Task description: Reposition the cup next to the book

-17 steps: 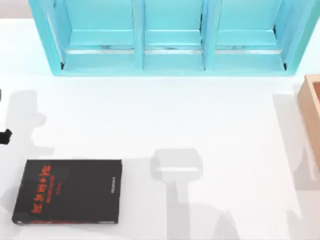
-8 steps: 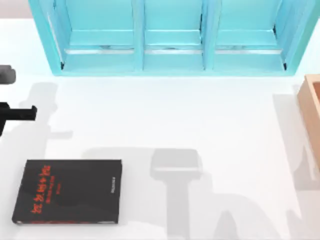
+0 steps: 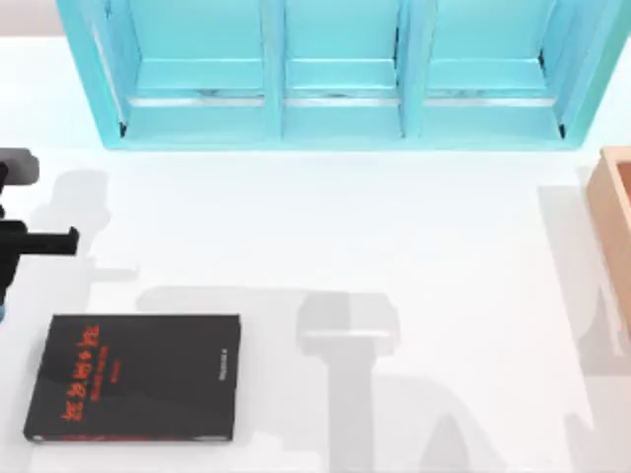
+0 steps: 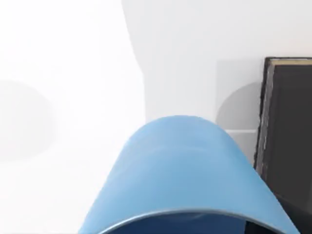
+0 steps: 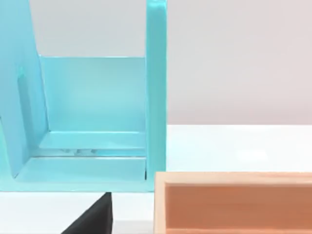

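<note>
**Left arm at the tabletop's left edge, blue cup close to the book**

Top view: a white tabletop (image 3: 325,227) carries a black book (image 3: 133,377) with red lettering, lying flat near the front left. A turquoise shelf (image 3: 340,74) with three compartments stands along the back. A tan wooden box (image 3: 613,222) sits at the right edge. The left gripper (image 3: 20,241) reaches in at the left edge, behind the book; whether its jaws are spread or pressed together cannot be told.

Left wrist view: a blue cup (image 4: 183,175) sits very close to the camera. Beside it lies the book (image 4: 287,131), near but apart.

Right wrist view: the shelf (image 5: 92,122) and the box (image 5: 234,202) stand ahead, with a dark part of the right gripper (image 5: 92,219) low in the frame.
</note>
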